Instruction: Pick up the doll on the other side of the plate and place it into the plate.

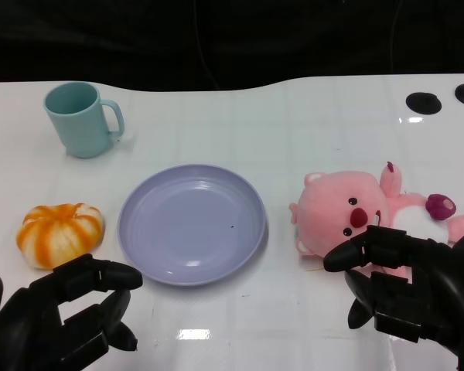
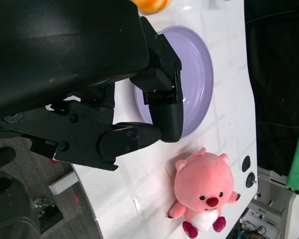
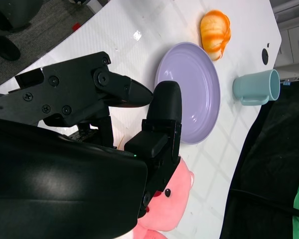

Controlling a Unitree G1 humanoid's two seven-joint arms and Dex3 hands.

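White tabletop (image 1: 294,124) is filling the scene, black backdrop behind, and no readable writing is showing anywhere. A pink plush doll (image 1: 348,216) with a red nose and white belly is lying just right of the lavender plate (image 1: 192,222), apart from it. The right hand (image 1: 402,290) is hovering at the doll's near edge, fingers closed, holding nothing. The left hand (image 1: 66,313) is hovering closed and empty near an orange pumpkin (image 1: 60,233); a teal mug (image 1: 81,118) is standing beyond.
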